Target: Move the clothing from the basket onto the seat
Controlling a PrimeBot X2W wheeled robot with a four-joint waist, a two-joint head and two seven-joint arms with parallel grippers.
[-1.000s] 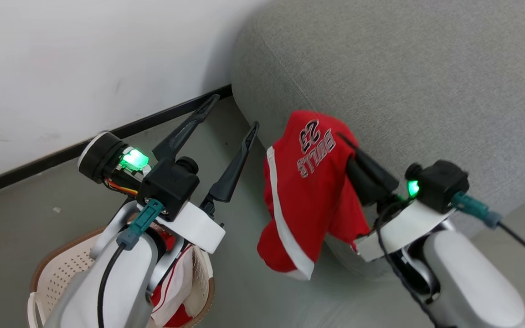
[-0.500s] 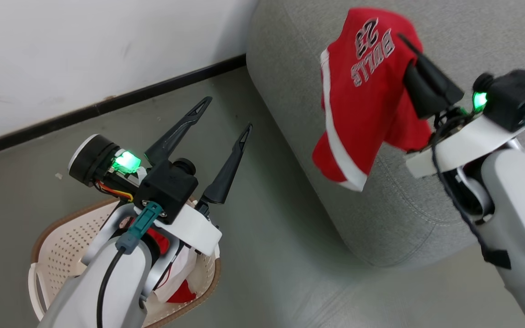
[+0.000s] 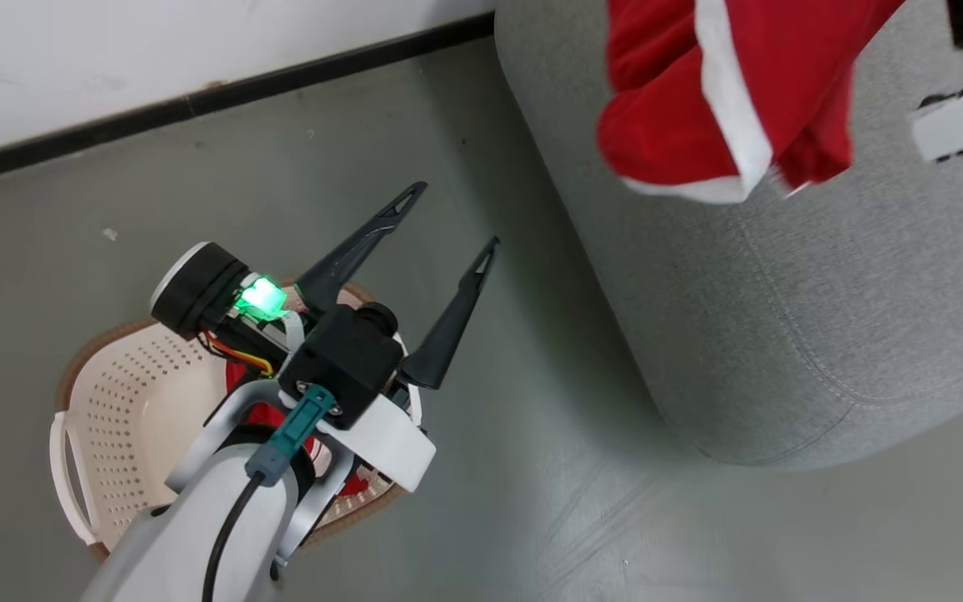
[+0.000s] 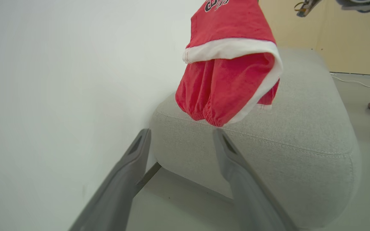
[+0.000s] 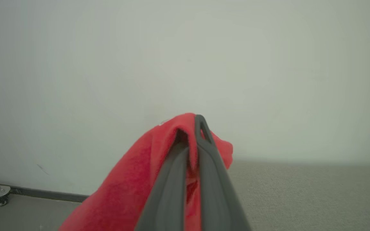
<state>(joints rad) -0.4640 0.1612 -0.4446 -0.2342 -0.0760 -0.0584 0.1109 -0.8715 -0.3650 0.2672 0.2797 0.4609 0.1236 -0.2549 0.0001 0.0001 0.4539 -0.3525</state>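
Left tool (image 3: 458, 214) spread, empty. basket (image 3: 126, 393) sits under its wrist, red fabric (image 3: 267, 415) inside. Right tool (image 5: 193, 128) pinching clothing (image 3: 682, 125): shorts hang below its tips, long axis vertical, white-trimmed hem lowest, over the seat (image 3: 782, 334) end. Contact unclear.

Sofa (image 3: 824, 318) — matt woven cloth, basket (image 3: 126, 393) — smooth plastic

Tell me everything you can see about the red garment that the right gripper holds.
The red garment is soft fabric with a white band along its hem, a gathered elastic edge and lettering near the top. It hangs bunched from the shut right gripper, above the rounded end of the grey sofa, not yet laid down.
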